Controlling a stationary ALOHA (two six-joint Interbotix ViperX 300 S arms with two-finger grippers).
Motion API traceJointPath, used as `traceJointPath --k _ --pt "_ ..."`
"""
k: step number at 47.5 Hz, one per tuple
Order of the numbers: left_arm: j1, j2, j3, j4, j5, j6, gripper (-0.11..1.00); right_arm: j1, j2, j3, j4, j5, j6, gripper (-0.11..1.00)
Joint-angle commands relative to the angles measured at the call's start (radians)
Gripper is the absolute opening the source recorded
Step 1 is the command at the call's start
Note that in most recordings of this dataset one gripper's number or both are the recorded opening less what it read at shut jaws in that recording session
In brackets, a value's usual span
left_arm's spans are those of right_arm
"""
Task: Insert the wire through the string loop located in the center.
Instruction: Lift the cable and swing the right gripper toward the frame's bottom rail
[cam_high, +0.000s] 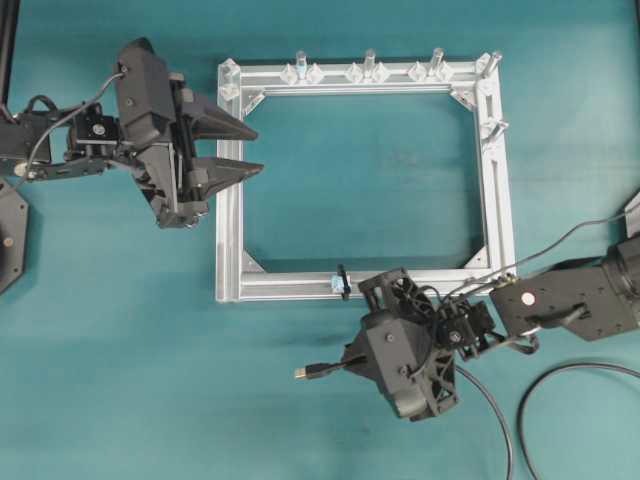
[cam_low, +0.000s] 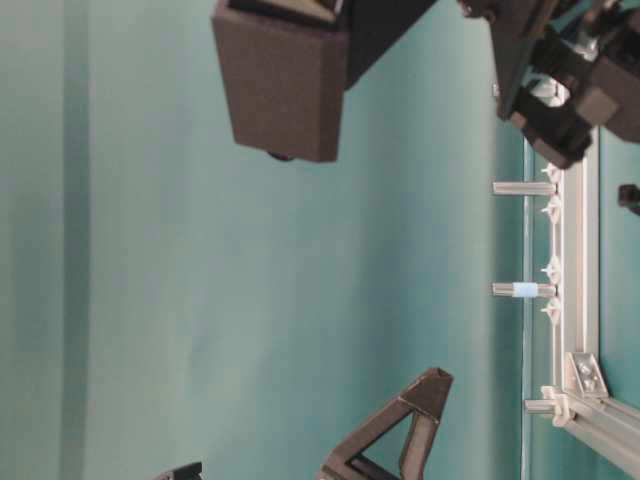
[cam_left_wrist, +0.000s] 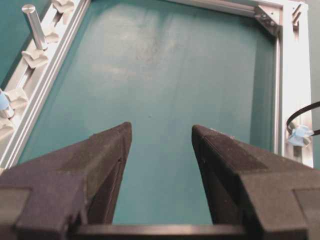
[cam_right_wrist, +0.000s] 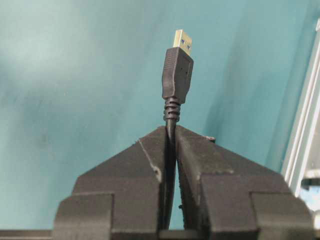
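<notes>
Two grippers face you from overhead. Your left gripper, at about ten o'clock over the aluminium frame, holds its jaws spread around nothing; the left wrist view shows bare teal table between the fingers. Your right gripper, at five o'clock just outside the frame's near bar, is pressed together on the wire, pinching it just behind the plug, whose brass tip points toward nine o'clock. The string loop sits on that near bar, near the plug but apart.
</notes>
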Motion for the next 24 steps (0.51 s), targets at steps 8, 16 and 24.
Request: traceJointPath --k 8,16,24 --pt "-0.002 -0.015 -0.008 0.002 -0.006 0.006 0.54 0.002 -0.077 0.028 0.000 0.038 0.000 0.07" --pt "-0.002 -0.015 -0.008 0.002 -0.006 0.005 0.55 0.002 -0.118 0.075 0.000 0.063 0.000 0.07" --pt "-0.002 -0.015 -0.008 0.002 -0.006 0.003 0.55 -0.009 -0.164 0.115 0.000 0.080 0.000 0.07"
